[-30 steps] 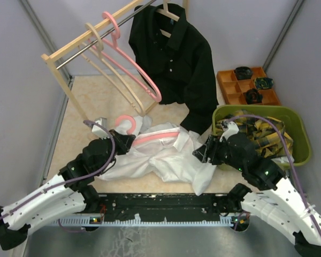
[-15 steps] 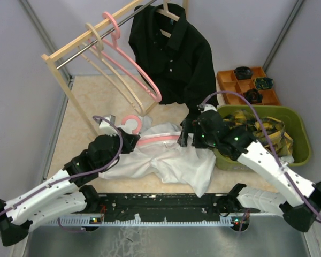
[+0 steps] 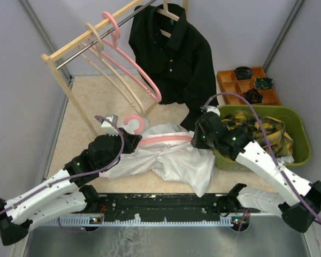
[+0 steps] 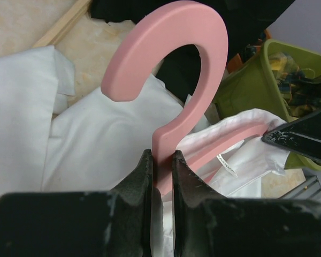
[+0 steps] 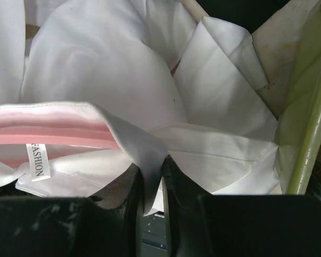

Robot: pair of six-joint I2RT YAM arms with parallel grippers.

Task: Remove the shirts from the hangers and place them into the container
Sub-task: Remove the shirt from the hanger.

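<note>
Left gripper (image 4: 161,160): jaws clamped tight on the neck of the pink hanger (image 4: 203,64). Right gripper (image 5: 152,166): jaws pinched closed on the collar of the white shirt (image 5: 96,80).

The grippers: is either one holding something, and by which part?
The left gripper clamps the pink hanger at its neck, just below the hook. The right gripper pinches the white shirt by a fold at its collar.

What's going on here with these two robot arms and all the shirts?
The arms are working a white shirt off its pink hanger on the table. The left gripper is clamped on the hanger's neck just below the hook, while the right gripper pinches the shirt's collar. A plaid shirt already lies in the green basket; a black shirt hangs on the rack.
</note>
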